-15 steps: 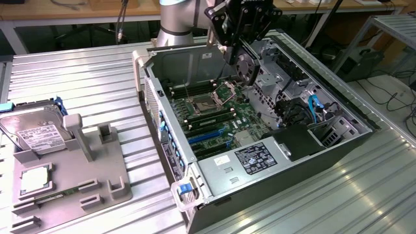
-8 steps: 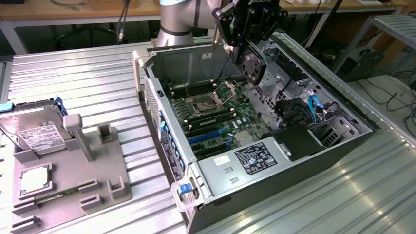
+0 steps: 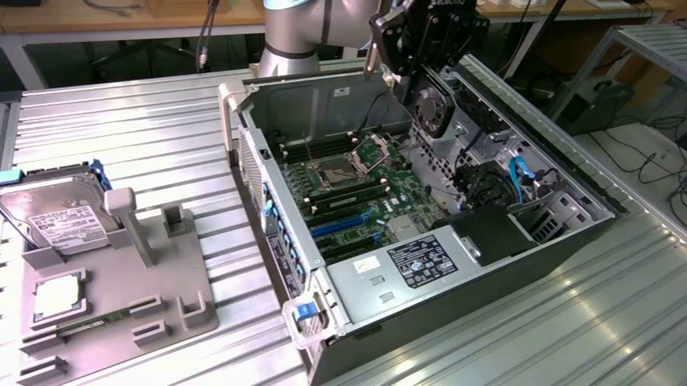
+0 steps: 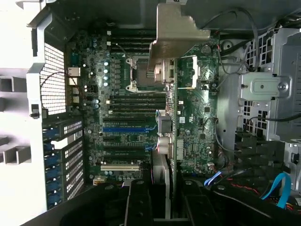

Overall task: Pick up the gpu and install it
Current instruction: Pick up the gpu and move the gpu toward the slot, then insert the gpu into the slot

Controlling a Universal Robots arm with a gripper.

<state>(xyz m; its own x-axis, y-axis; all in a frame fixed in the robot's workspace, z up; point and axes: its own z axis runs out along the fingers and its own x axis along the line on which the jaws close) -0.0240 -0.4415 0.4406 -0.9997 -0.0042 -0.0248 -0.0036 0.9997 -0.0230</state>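
Above the open computer case [image 3: 472, 322], the gripper [image 3: 417, 74] is hanging with the gpu [image 3: 434, 108] in its grasp. The fingers [image 4: 139, 202] are sitting narrow, pinching the thin dark card between them, one on each face, between its silver bracket [image 4: 178, 33] and its fan. In the exterior view the card's fan side is facing the camera, and the card is hanging over the far part of the case, apparently clear of the motherboard [image 3: 400, 197] below.

In the wrist view the gpu is showing edge-on, its long axis running from the fingers out to the bracket, which is overlapping the CPU socket [image 4: 138, 75]. The blue expansion slot [image 4: 124, 129] is lying to one side of that edge, toward the rear wall with its blue slot covers [image 4: 63, 155]. The card looks to be crossing the line of the slots, not lying along it.

At the exterior view's left, the hard drive [image 3: 59, 213] and the CPU chip [image 3: 59, 293] are resting on a grey fixture [image 3: 161, 273] on the desk [image 3: 129, 121], well apart from the gripper.
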